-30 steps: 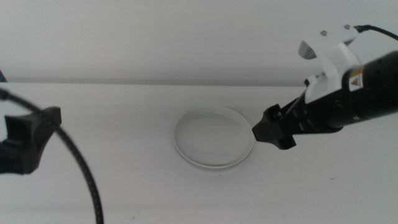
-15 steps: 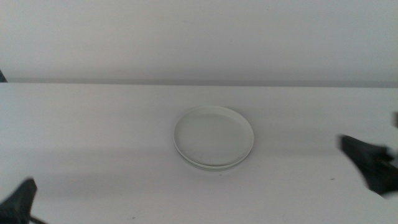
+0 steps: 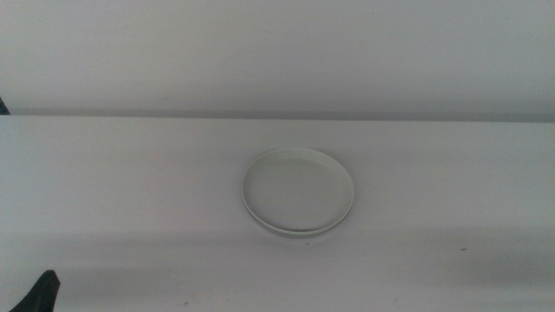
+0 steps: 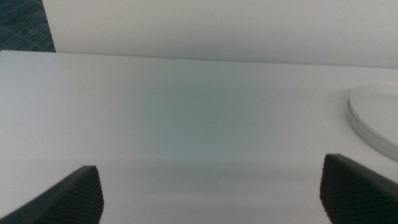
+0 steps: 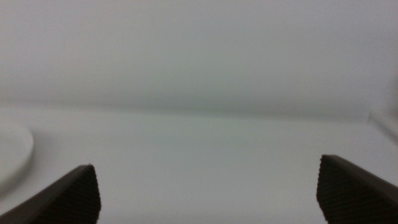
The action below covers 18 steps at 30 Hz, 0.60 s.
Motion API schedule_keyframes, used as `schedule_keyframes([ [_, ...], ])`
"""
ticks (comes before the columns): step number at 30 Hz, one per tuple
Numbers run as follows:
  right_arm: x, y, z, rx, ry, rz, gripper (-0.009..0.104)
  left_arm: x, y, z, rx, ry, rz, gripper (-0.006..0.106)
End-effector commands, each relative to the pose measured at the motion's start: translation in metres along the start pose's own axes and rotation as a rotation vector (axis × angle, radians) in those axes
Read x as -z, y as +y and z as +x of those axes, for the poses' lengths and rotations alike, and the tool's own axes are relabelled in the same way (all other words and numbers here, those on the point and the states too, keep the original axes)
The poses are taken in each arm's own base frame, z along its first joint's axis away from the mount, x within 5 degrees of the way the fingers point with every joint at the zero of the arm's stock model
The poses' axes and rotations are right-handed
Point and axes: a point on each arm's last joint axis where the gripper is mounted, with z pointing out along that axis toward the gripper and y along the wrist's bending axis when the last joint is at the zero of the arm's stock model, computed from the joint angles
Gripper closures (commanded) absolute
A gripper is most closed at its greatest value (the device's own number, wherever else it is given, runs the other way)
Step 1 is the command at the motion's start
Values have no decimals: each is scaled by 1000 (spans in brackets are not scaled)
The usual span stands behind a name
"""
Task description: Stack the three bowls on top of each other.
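Observation:
The bowls [image 3: 298, 191] sit nested in one low stack at the middle of the table. The top one looks pale mint-white, and a white rim shows under it. I cannot make out the grey one. My left gripper [image 3: 39, 295] shows only as a dark tip at the bottom left corner of the middle view. In the left wrist view my left gripper [image 4: 211, 186] is open and empty, with the stack's rim [image 4: 375, 118] off to one side. My right gripper [image 5: 208, 186] is open and empty, out of the middle view, with the stack's edge [image 5: 12, 152] to one side.
The white table [image 3: 130, 199] meets a plain white back wall [image 3: 277, 52]. A dark patterned floor [image 4: 22, 25] shows past the table's far corner in the left wrist view.
My right gripper has drawn back from the stack's right rim and left the middle view. My left arm has pulled back to the bottom left corner. The stack has not moved.

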Motion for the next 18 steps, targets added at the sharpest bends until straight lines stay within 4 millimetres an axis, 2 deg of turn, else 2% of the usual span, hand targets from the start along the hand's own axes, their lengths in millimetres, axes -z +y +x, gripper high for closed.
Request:
schedule_keyframes([
  [1,3,1,10,-12,-50,10,2,-1,1,8,16,-31,8,7],
  [18,3,1,4,-20,-102,11,2,-1,1,8,-8,-41,2,7],
])
